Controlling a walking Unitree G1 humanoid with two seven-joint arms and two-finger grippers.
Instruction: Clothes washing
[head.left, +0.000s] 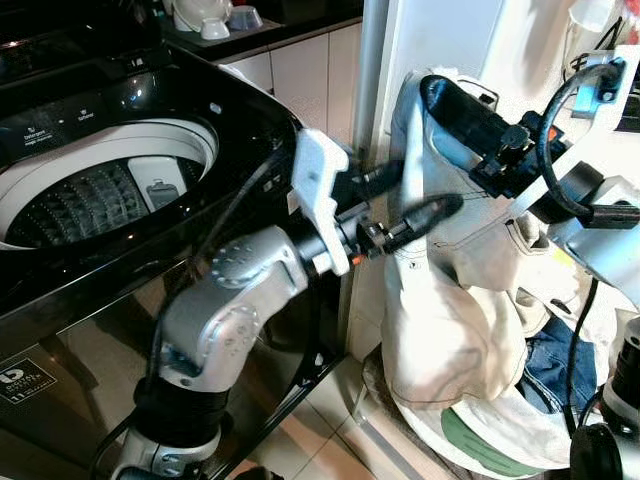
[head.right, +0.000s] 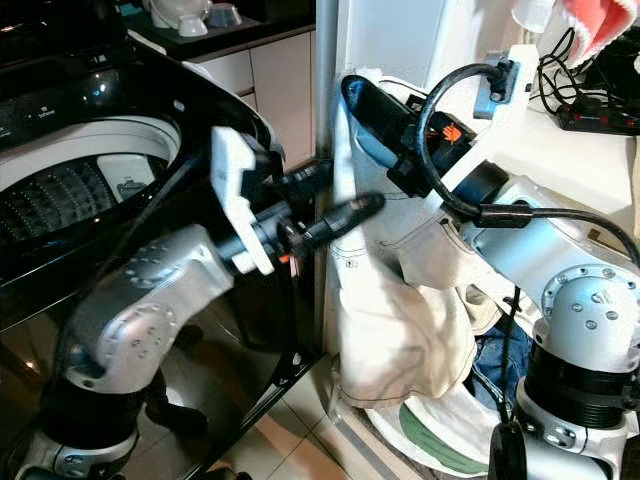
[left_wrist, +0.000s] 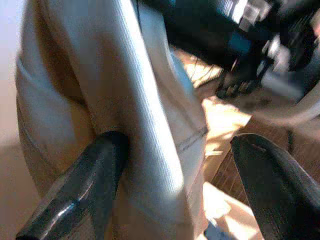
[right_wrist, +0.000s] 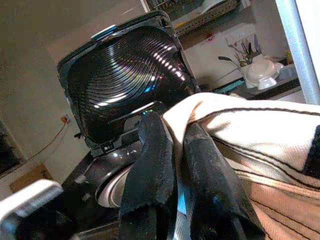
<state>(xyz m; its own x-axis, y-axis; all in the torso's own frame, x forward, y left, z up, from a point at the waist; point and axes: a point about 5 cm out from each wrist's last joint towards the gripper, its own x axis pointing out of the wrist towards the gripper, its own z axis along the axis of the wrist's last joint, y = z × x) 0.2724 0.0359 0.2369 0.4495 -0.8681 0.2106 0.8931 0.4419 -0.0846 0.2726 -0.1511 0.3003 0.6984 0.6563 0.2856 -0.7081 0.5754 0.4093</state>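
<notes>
My right gripper (head.left: 450, 97) holds a cream garment (head.left: 445, 300) up by its top edge — the two fingers (right_wrist: 165, 165) are pressed together on a fold of the cloth, which the right wrist view shows bunched between them. Held this high, the garment hangs long and free to the right of the washing machine (head.left: 120, 130), its lower end just above the pile of laundry (head.left: 520, 400) near the floor, where something blue and something green lie among more pale cloth.

My left gripper (head.left: 405, 205) reaches across from the left toward the middle of the hanging garment. Its fingers stand apart: one (left_wrist: 80, 185) lies against the cloth, the other (left_wrist: 280, 190) sits off to the side, with a strip of fabric between them but not pinched. I judge this a second grip in the making, so the long piece can be gathered rather than dragged.

The washer's lid (right_wrist: 125, 85) stands raised at the far side and the drum (head.left: 100, 200) is open to the left, so the garment must travel left and over the black rim — a trailing hem could catch there.
</notes>
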